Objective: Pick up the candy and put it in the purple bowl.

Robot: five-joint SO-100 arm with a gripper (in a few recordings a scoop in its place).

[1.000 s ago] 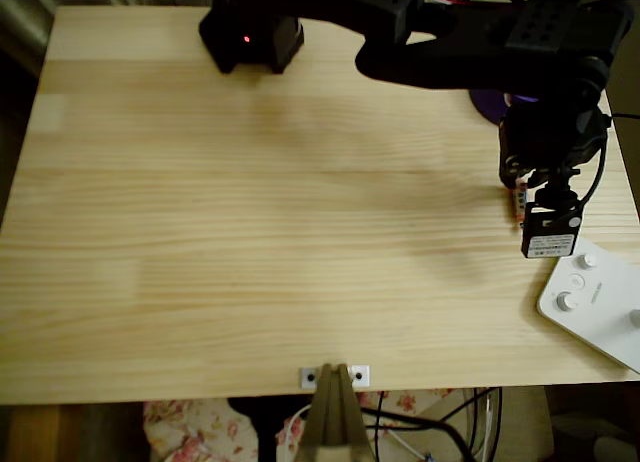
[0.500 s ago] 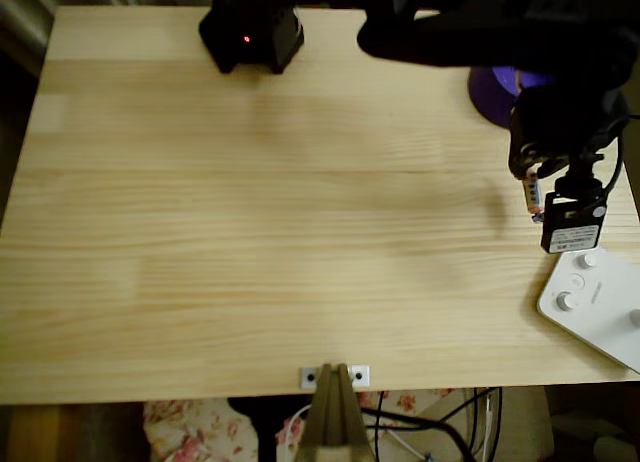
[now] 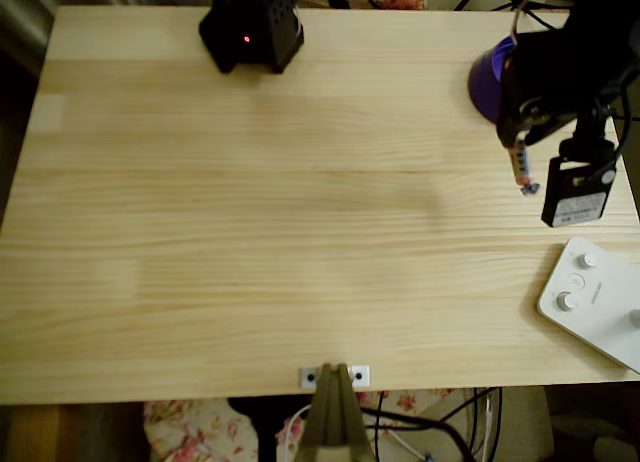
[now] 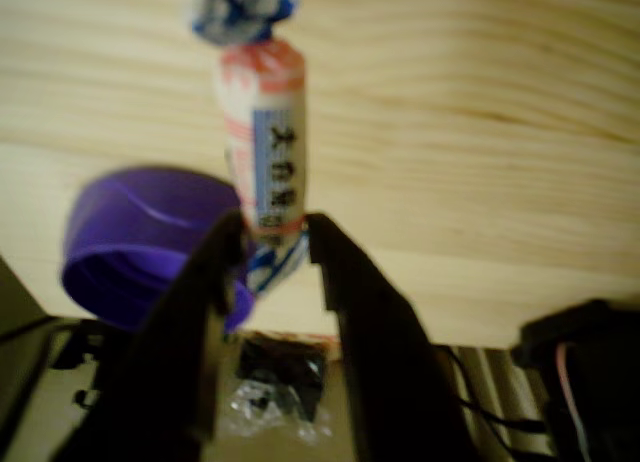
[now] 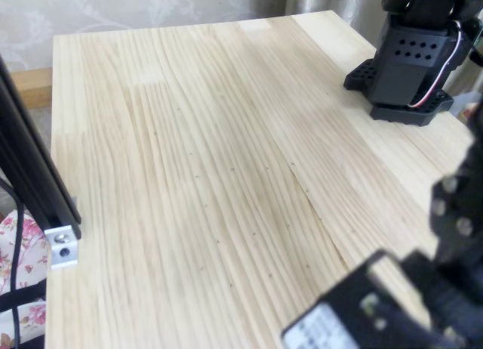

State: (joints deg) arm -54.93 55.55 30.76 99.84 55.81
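Observation:
My gripper (image 4: pixel 272 240) is shut on the candy (image 4: pixel 264 147), a narrow pinkish-white wrapped sweet with a blue twisted end that sticks out past the fingertips. In the overhead view the candy (image 3: pixel 521 171) hangs above the table at the right, under the black gripper (image 3: pixel 520 152). The purple bowl (image 3: pixel 487 80) stands at the table's far right edge, mostly covered by the arm; only its left rim shows. In the wrist view the purple bowl (image 4: pixel 140 237) sits just left of the fingers, close beside the candy's held end.
A white device with knobs (image 3: pixel 593 300) lies at the table's right front corner. The arm's black base (image 3: pixel 251 30) stands at the back edge, also the base (image 5: pixel 409 62) in the fixed view. A metal bracket (image 3: pixel 334 376) sits at the front edge.
The gripper has carried the candy back from near the white device toward the purple bowl, and the arm has swung away so more of the bowl's rim shows.

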